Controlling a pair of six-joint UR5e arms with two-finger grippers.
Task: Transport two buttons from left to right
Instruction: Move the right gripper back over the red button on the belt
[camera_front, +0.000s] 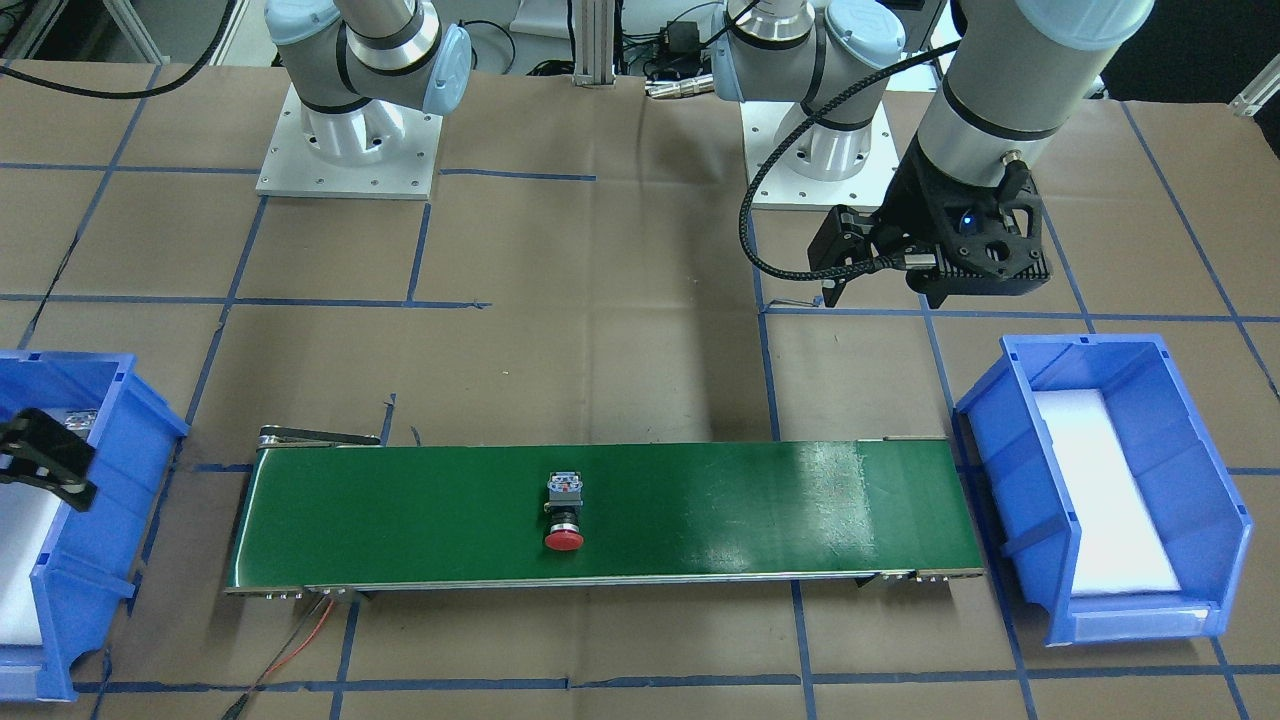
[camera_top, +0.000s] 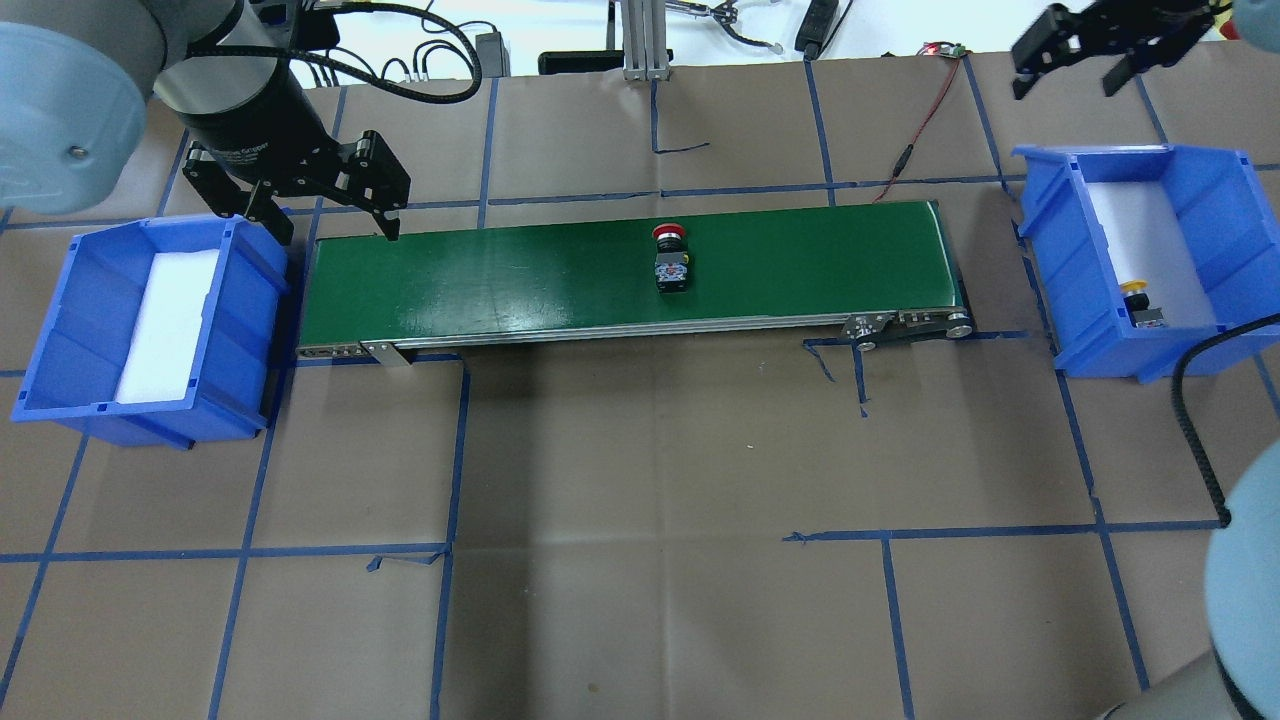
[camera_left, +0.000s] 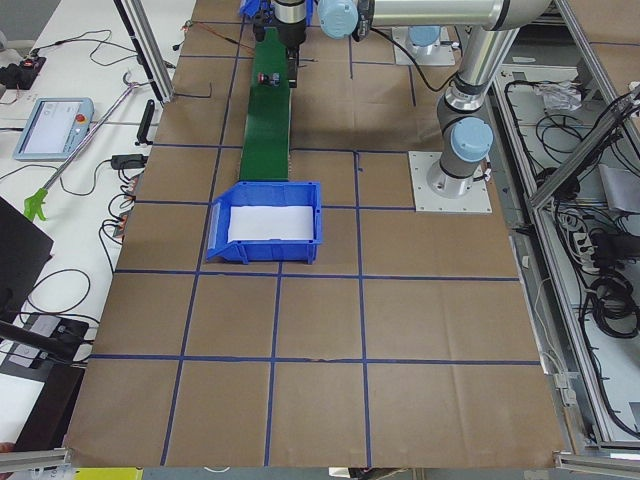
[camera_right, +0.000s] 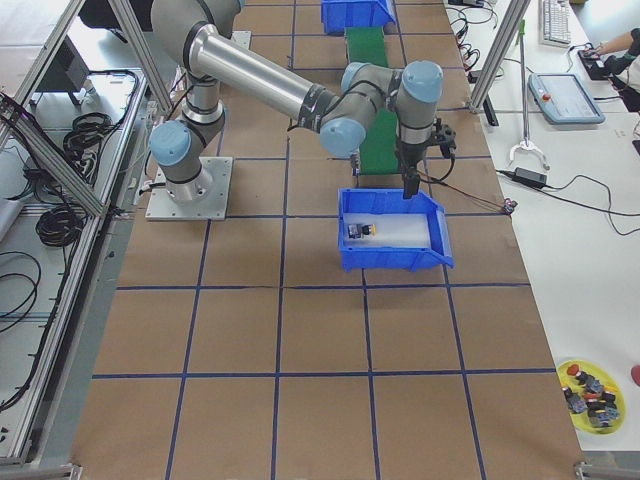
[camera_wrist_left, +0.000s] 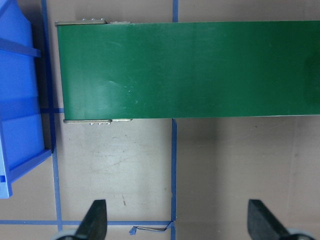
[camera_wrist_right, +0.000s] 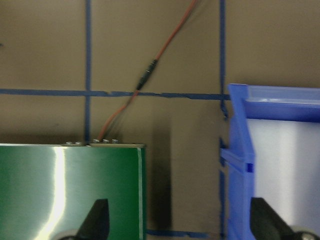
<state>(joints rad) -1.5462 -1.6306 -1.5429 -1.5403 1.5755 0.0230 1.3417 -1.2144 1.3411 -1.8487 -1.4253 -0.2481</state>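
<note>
The red button (camera_front: 564, 515) lies on its side near the middle of the green conveyor belt (camera_front: 420, 510), also seen as red button (camera_top: 671, 258) from overhead. The yellow button (camera_top: 1140, 303) rests in the right blue bin (camera_top: 1230, 200), near its front corner; the right-side view shows this yellow button (camera_right: 360, 230) too. My left gripper (camera_top: 335, 225) hangs open and empty over the belt's left end, beside the left blue bin (camera_top: 45, 340). My right gripper (camera_top: 1068, 82) is open and empty, beyond the right bin's far edge.
The right wrist view shows the belt end (camera_wrist_left: 150, 70) and bin wall (camera_wrist_left: 20, 100) between open fingers (camera_wrist_left: 95, 220). A red wire (camera_top: 920, 120) runs from the belt's right end. A yellow plate (camera_right: 590, 385) with spare parts sits on a side table.
</note>
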